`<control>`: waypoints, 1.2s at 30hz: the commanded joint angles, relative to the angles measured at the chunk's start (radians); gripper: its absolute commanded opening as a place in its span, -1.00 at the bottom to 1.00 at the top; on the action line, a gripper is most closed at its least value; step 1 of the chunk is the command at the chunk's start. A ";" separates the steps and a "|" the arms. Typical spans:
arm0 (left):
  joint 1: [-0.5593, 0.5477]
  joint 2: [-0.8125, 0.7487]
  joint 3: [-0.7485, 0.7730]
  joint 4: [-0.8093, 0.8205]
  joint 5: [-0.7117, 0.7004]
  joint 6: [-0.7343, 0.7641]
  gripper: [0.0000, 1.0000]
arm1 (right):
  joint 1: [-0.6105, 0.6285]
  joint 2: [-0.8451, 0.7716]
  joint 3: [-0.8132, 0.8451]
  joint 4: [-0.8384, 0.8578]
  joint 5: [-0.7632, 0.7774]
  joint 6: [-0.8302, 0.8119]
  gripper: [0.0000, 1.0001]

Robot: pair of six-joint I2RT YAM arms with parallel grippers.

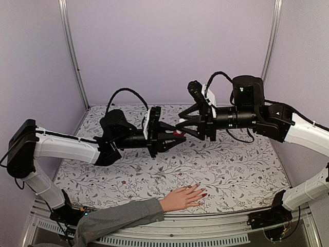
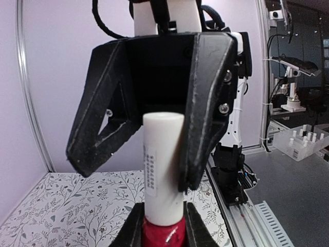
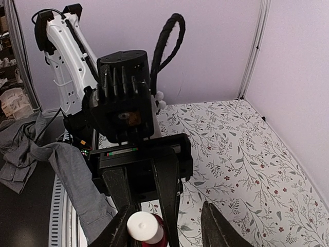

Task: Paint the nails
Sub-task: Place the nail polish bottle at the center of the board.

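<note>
Clamping the glossy red bottle [image 2: 163,235]: left gripper [image 1: 174,135].
Right gripper [image 1: 181,123] spread around its smooth white cylindrical cap [image 2: 164,149]; sticker [image 2: 150,165] print illegible.

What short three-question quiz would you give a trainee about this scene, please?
1. Pick one: the left hand grips A) a brush, B) the red bottle, C) a sleeve.
2. True or false: the white cap is off the bottle.
3. Fill in: the right hand, open, straddles the ___.
Key: 1 B; 2 false; 3 cap.
</note>
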 commanded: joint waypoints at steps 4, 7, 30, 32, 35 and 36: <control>0.014 -0.002 0.017 0.014 0.017 -0.013 -1.00 | -0.004 0.015 0.015 -0.028 -0.032 -0.014 -0.44; 0.014 -0.004 0.018 0.014 0.008 -0.011 -1.00 | -0.004 0.019 0.015 -0.028 -0.041 -0.016 -0.64; 0.040 -0.081 -0.020 -0.050 -0.133 0.008 0.30 | -0.070 0.010 -0.008 0.043 0.105 0.067 -1.00; 0.047 -0.095 -0.036 -0.048 -0.152 0.000 0.72 | -0.091 0.012 -0.021 0.056 0.147 0.088 -1.00; 0.060 -0.119 -0.057 -0.050 -0.190 -0.019 0.98 | -0.132 0.020 -0.056 0.085 0.180 0.134 -1.00; 0.065 -0.125 -0.063 -0.055 -0.207 -0.026 0.99 | -0.145 0.022 -0.073 0.103 0.180 0.152 -1.00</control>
